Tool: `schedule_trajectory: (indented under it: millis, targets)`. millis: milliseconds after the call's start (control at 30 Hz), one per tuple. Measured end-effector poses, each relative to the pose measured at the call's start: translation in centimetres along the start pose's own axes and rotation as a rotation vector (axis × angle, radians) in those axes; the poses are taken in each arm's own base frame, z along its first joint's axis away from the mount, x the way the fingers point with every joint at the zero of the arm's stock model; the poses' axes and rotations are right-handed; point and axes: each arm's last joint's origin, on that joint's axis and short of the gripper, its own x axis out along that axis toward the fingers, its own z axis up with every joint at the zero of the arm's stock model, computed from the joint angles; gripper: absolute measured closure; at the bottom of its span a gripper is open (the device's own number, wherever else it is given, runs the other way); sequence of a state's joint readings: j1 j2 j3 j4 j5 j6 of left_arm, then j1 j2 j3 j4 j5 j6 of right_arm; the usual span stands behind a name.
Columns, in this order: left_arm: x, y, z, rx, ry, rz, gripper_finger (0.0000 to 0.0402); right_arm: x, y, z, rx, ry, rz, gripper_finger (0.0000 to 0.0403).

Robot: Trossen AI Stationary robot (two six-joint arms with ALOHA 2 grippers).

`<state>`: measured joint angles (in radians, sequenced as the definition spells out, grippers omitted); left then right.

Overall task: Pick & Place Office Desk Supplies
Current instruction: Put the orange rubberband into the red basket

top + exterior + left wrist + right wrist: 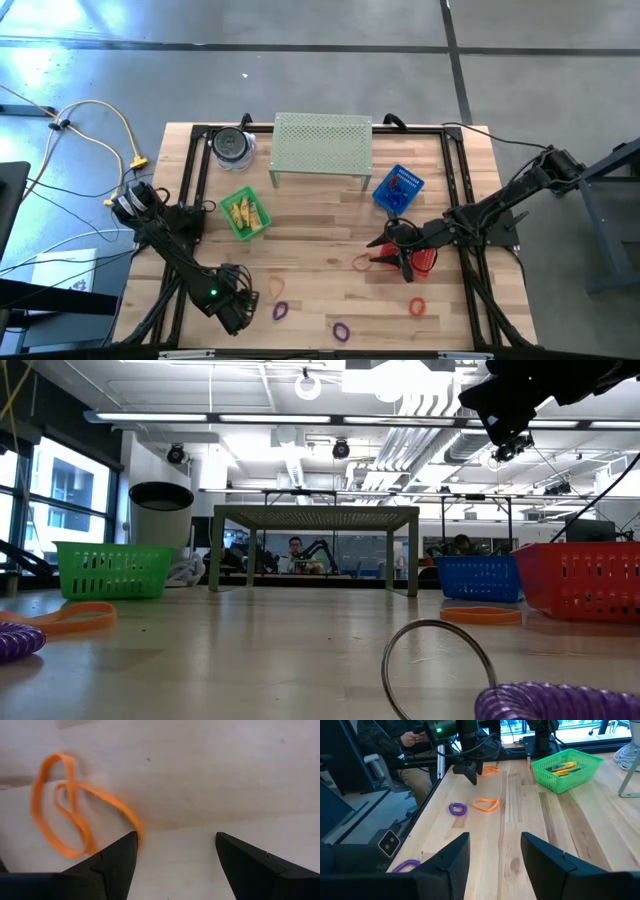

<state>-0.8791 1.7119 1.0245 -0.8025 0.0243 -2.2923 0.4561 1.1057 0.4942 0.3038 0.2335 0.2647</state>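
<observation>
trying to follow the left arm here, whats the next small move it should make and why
Probably shift the left gripper sideways toward the orange band, then lower. Its fingers stand open with nothing between them, and the band lies on the table mostly beside one fingertip, not centred in the gap. The right gripper waits open near the red basket.

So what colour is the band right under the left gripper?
Orange. The band shows best in the left wrist view, beside the open left gripper.

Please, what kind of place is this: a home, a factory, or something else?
Probably a robotics lab in an open office-like hall. The low view shows ceiling strip lights and exposed ducts; a person sits far behind the wooden table, near another robot arm.
</observation>
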Motion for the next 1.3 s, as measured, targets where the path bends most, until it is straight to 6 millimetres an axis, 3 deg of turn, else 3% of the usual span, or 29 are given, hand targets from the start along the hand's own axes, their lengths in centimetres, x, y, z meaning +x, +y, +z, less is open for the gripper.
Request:
schedule_trajectory:
  millis: [233, 600, 833, 1067, 1300]
  targets:
    - [0.4, -0.1, -0.2, 0.060, 0.024, -0.010, 0.0162, 0.0, 0.0, 0.0, 0.000, 0.001, 0.000, 0.0238]
    - [2.3, -0.2, -0.3, 0.031, 0.030, 0.076, 0.0275, 0.0, 0.0, -0.1, 0.002, 0.010, -0.001, 0.0238]
    - [1.0, -0.1, -0.1, 0.060, 0.044, 0.026, 0.0299, 0.0, 0.0, -0.1, 0.002, 0.011, 0.002, 0.0238]
    - [-2.0, 0.5, 1.0, 0.036, 0.042, -0.028, 0.0300, 0.0, 0.0, -0.1, 0.001, 0.010, 0.002, 0.0238]
    - [-2.6, 0.6, 1.3, 0.031, 0.014, -0.056, 0.0300, 0.0, 0.0, 0.0, -0.002, 0.009, 0.002, 0.0238]
